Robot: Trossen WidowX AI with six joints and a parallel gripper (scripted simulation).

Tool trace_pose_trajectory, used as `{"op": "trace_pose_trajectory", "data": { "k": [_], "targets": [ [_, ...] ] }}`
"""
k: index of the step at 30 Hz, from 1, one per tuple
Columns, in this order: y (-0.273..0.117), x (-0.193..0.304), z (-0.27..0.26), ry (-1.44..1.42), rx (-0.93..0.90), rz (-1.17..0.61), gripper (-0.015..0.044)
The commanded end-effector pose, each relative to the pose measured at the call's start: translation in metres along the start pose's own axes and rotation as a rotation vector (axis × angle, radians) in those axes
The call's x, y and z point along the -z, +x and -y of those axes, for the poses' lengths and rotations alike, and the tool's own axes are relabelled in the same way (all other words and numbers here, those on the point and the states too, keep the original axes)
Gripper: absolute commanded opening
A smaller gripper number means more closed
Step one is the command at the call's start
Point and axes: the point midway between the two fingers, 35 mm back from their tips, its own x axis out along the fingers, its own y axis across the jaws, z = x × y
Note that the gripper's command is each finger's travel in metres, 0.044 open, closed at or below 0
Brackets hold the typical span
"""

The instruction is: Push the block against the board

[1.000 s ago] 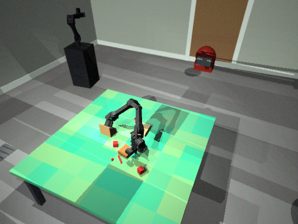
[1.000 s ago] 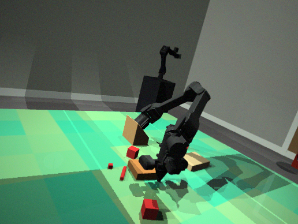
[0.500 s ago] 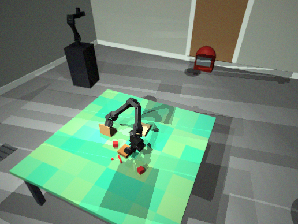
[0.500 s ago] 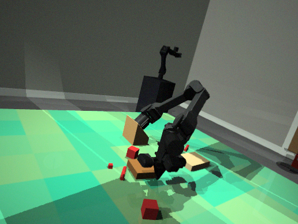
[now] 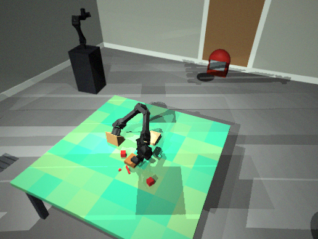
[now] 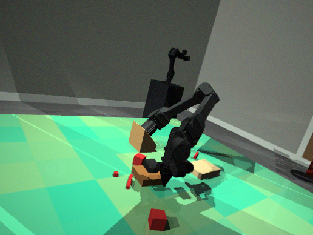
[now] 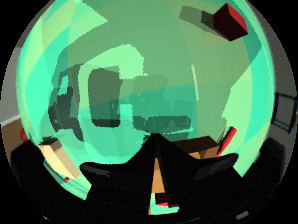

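Note:
A flat orange-brown block lies on the table, partly covered by the gripper. A pale, cream-coloured board lies apart from it, farther back, with the hand in front of part of it. Which piece is the square one is hard to tell, as both are partly hidden. My gripper is shut and empty, pointing down. Its tips are low at the block's right end in the exterior view; whether they touch it is unclear. One side of the hand hangs over the block's top.
A red cube sits behind the block, another in front. A red stick and tiny red cube lie beside it. A tan wedge stands by the arm's base.

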Motion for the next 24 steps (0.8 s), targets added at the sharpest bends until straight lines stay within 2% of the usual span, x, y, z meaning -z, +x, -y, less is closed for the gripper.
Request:
{"op": "trace_pose_trajectory", "data": {
  "k": [1,24],
  "targets": [
    [0.000,0.007,0.000,-0.003,0.004,-0.003,0.0000],
    [-0.001,0.030,0.003,-0.001,0.005,-0.004,0.0000]
  ]
}}
